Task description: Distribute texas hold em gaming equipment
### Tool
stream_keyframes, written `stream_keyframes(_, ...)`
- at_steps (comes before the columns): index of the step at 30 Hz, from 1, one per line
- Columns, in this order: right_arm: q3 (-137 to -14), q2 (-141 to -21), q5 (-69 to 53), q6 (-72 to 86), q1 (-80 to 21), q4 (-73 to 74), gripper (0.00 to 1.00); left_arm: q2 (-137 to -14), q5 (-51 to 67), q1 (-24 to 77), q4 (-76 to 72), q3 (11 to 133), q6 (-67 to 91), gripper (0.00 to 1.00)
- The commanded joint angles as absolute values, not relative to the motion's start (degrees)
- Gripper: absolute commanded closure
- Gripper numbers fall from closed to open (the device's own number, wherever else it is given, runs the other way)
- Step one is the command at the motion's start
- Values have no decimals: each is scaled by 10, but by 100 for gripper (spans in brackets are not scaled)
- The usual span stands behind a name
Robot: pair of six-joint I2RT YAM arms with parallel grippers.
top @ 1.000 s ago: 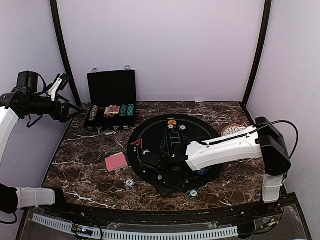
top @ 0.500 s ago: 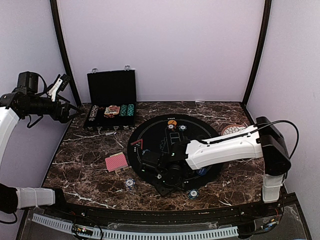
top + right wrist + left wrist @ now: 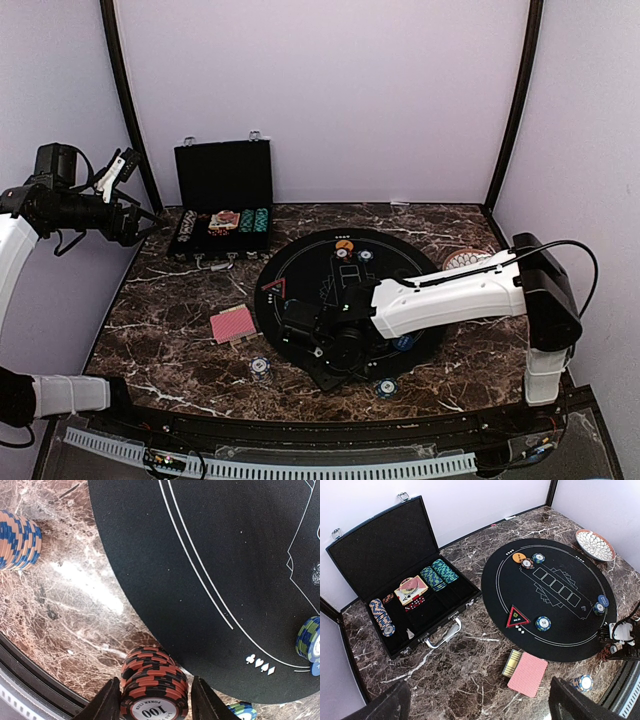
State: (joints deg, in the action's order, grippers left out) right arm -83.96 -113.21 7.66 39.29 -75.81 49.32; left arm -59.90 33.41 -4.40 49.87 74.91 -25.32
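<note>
- The right gripper (image 3: 156, 700) hangs low at the near rim of the black felt mat (image 3: 300, 262). Its fingers stand at a middling width on either side of a red-and-black chip stack (image 3: 154, 682) marked "100".
- That stack stands at the mat's edge, on the marble side as far as the wrist view shows. I cannot tell whether the pads still press it or have just let go.
- Over the last second the right arm has crept slightly left along the near rim. This looks like placing a stake at a near seat, with the release unconfirmed.
- A blue-striped stack (image 3: 17, 540) on the marble nearby has not shifted.
- The red-backed deck (image 3: 232, 325) lies where it was, left of the mat and undealt.
- Stacks on the mat, such as the one by the red triangle (image 3: 543, 623), are unchanged. The orange marker disc (image 3: 519, 557) sits at the far rim.
- The black case (image 3: 225, 175) stands open with chips left inside, so more remains to hand out.
- The left gripper (image 3: 481, 696) is raised far left, spread wide and empty, and has not moved.
</note>
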Motion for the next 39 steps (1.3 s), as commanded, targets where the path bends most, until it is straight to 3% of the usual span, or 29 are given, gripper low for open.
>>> stream_keyframes(1,-841,-1128,76,391,-764,492,51,-585,340,-47,498,744,-260,1)
stream_keyframes(12,-833,-1133,72,390,-763,487,56,-584,340,-47,498,746,-258,1)
stream_keyframes(23,-826,-1141,65,387,-763,481,51,-584,341,-47,500,751,-259,1)
stream_keyframes(31,-838,-1137,68,385,-764,487,55,-586,341,-47,500,751,-259,1)
stream_keyframes(34,-849,-1133,73,382,-765,496,59,-586,342,-47,499,750,-259,1)
stream_keyframes(39,-872,-1130,80,381,-769,513,76,-586,341,-47,498,747,-259,1)
